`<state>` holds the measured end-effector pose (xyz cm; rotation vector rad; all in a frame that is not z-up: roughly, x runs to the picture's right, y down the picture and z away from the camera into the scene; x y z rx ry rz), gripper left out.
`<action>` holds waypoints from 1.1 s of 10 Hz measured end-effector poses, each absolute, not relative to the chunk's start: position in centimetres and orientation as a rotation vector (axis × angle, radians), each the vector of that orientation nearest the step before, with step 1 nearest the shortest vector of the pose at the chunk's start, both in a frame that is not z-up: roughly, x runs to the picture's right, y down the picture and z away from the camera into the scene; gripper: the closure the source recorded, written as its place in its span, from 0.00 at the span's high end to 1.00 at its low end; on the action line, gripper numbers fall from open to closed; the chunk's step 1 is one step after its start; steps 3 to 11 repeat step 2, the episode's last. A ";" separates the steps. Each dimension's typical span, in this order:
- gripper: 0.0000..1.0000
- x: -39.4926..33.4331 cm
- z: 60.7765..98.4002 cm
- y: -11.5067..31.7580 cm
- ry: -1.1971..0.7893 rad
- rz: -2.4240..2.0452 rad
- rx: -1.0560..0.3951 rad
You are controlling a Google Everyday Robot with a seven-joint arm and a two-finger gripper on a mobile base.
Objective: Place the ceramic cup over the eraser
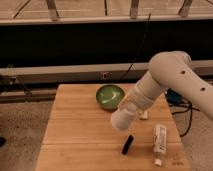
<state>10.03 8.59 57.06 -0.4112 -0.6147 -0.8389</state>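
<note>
Near the frame's centre, the gripper [131, 103] holds the smooth white tapered ceramic cup [122, 118] tilted above the planked wooden table [75, 130]. Lower right lie a dark oblong eraser [128, 144] and a white tube [159, 140], its print unreadable.
</note>
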 end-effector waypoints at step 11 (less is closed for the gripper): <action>0.00 11.0 55.6 9.7 -0.586 -0.849 -0.440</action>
